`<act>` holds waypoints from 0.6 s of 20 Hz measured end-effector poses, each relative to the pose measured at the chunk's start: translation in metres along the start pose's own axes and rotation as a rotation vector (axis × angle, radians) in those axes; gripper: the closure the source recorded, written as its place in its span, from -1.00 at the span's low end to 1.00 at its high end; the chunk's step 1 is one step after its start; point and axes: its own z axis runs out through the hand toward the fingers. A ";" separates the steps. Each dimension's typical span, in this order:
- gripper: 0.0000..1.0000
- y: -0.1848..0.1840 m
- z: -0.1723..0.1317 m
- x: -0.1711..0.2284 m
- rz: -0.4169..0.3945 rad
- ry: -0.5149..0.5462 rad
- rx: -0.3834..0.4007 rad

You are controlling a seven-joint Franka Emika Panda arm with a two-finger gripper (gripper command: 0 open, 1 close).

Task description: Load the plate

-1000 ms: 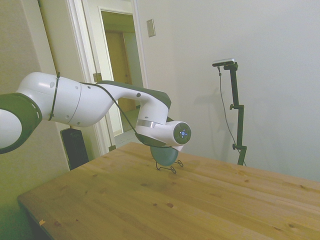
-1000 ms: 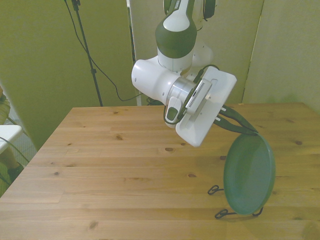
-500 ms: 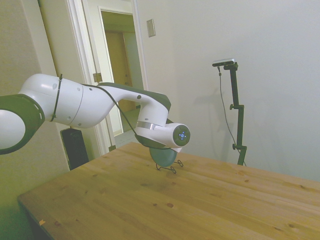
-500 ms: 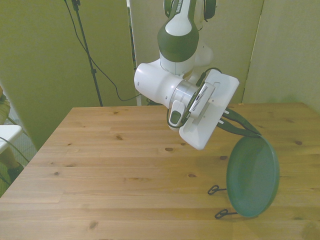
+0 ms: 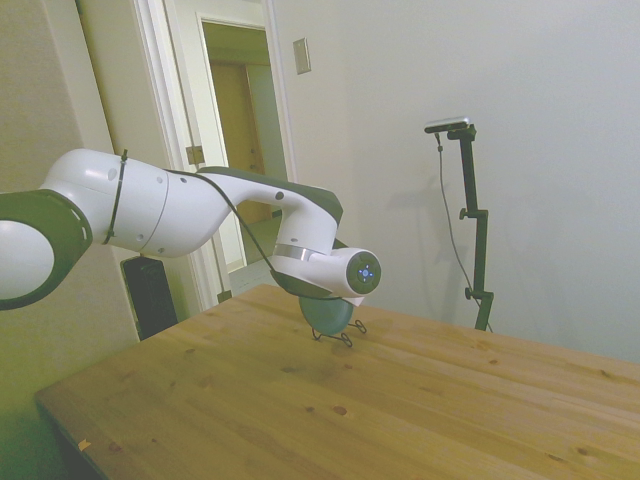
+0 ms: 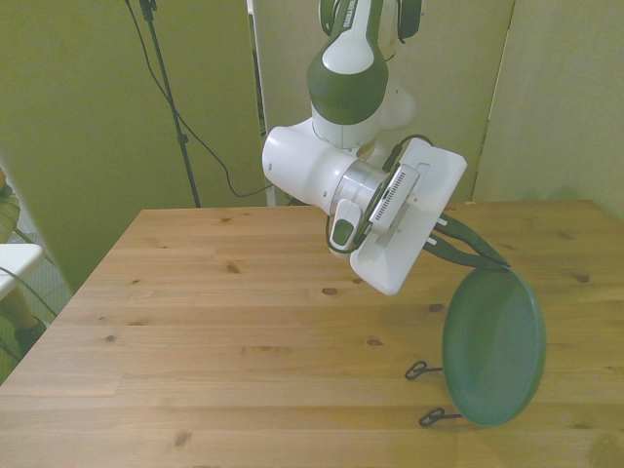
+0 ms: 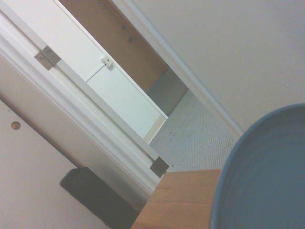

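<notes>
The arm is reached low over the table (image 6: 195, 322); the gripper (image 6: 485, 261) is clamped on the upright plate's (image 6: 493, 349) rim, shifted slightly toward the front view's right over the rack (image 6: 425, 394).

Over the last second the gripper (image 6: 485, 261) carries the plate (image 6: 493, 347) a little toward the front view's right and slightly lower, with most of that shift early and almost none since. The plate's bottom edge now sits lower over the rack (image 6: 426, 394), covering the wire that showed at its lower right a second ago. In the side view the wrist (image 5: 355, 274) sinks slightly, and less of the plate shows beneath it.
</notes>
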 end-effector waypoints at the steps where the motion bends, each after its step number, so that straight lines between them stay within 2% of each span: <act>1: 1.00 0.001 0.000 0.000 0.001 0.000 0.000; 12: 1.00 0.006 0.001 0.002 0.012 0.003 0.002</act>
